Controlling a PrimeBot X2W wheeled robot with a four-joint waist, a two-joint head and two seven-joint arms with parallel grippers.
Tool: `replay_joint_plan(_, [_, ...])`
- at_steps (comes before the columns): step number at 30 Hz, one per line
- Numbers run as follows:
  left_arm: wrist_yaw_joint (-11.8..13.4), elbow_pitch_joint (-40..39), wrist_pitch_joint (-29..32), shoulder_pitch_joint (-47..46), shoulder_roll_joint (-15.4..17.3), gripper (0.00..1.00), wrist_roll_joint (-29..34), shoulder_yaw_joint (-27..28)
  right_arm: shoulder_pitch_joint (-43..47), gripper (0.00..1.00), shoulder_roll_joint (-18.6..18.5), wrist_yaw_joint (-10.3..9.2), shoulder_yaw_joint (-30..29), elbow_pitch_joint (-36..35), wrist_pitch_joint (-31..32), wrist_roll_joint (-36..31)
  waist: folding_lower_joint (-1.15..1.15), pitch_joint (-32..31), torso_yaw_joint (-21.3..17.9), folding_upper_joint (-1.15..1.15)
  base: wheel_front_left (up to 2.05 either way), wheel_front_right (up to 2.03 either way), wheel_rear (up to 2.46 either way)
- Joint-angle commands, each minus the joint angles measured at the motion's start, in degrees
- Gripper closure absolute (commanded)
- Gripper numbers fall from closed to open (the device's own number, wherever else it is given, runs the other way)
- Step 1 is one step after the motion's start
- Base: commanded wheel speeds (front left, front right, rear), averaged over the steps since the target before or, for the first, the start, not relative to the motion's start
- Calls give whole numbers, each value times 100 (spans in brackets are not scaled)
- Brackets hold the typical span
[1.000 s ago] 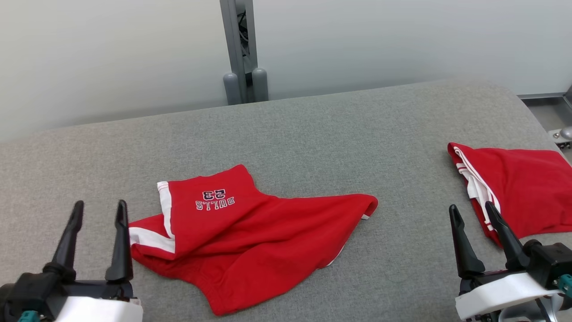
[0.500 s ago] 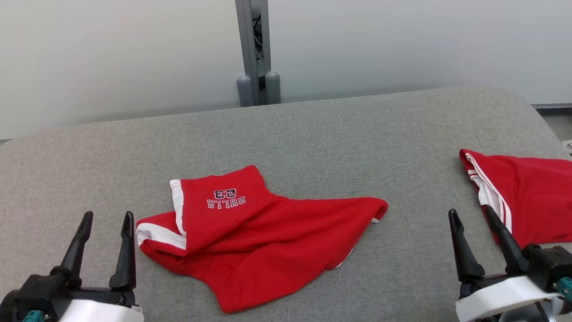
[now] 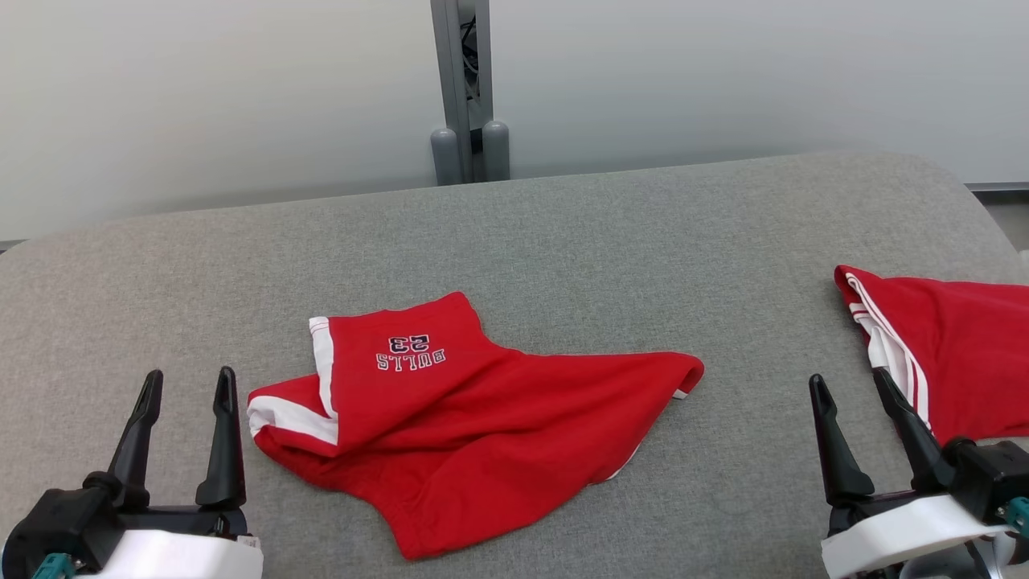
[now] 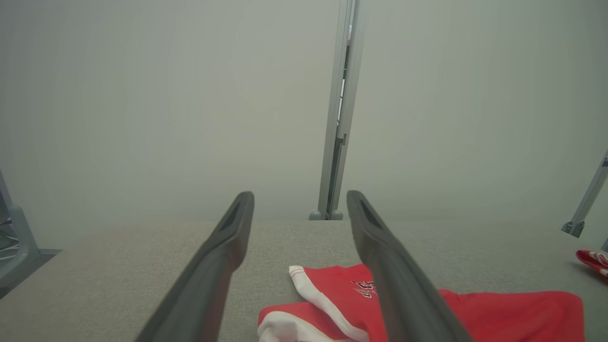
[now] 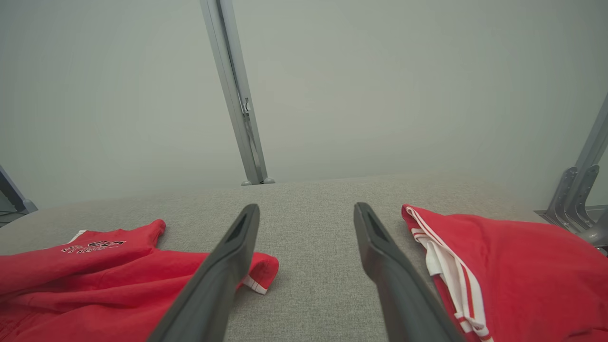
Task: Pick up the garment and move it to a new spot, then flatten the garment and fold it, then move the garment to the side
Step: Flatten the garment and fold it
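Note:
A crumpled red garment (image 3: 474, 418) with white trim and a printed number lies on the grey table (image 3: 563, 241), slightly left of centre; it also appears in the left wrist view (image 4: 498, 313) and the right wrist view (image 5: 95, 280). My left gripper (image 3: 185, 382) stands open at the lower left, just left of the garment's white-trimmed edge and apart from it. My right gripper (image 3: 850, 382) stands open at the lower right, empty, between the garment and a second red piece. Both grippers' own views show the left gripper (image 4: 300, 197) and right gripper (image 5: 307, 211) with spread fingers holding nothing.
A second red garment (image 3: 949, 354) with white stripes lies at the table's right edge, seen close on the right in the right wrist view (image 5: 513, 266). A grey post (image 3: 466, 88) rises behind the table's far edge against a pale wall. Bare grey cloth spans the far half.
The whole head picture has shifted, so the camera moved: the table's things sit a little right and up. Both grippers stay open and well above the table; neither garment has changed shape.

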Motion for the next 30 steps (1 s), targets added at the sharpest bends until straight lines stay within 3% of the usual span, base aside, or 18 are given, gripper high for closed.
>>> replay_joint_plan(1, [-23, -4, -16, -123, -8, 0, 31, 31, -39, 0, -37, 1, -20, -23, -43, 28, 0, 7, 7, 0, 0, 0, 0])
replay_joint_plan(8, [-143, 77, -17, -273, -136, 0, 196, 36, -210, 0, -37, 1, -116, 21, -67, 24, 0, 86, 166, 0, 0, 0, 0])
replay_joint_plan(13, [-265, 110, -17, -531, -274, 0, 286, -16, -777, 0, -69, 1, -173, 195, -46, -57, 0, 300, 543, 0, 0, 0, 0])
replay_joint_plan(19, [-528, 244, -17, -919, -513, 0, 436, -132, -1913, 0, -663, 1, 115, 849, 95, 194, 0, 595, 1242, 0, 0, 0, 0])
replay_joint_plan(24, [-791, 407, -16, -1291, -751, 0, 582, -204, -3177, 0, -1317, 1, 1017, 1834, 330, 580, 0, 896, 1974, 0, 0, 0, 0])
replay_joint_plan(30, [-1001, 588, -16, -1648, -979, 0, 656, -382, -4253, 0, -1618, 1, 2344, 2842, 596, 1140, 0, 1206, 2600, 0, 0, 0, 0])
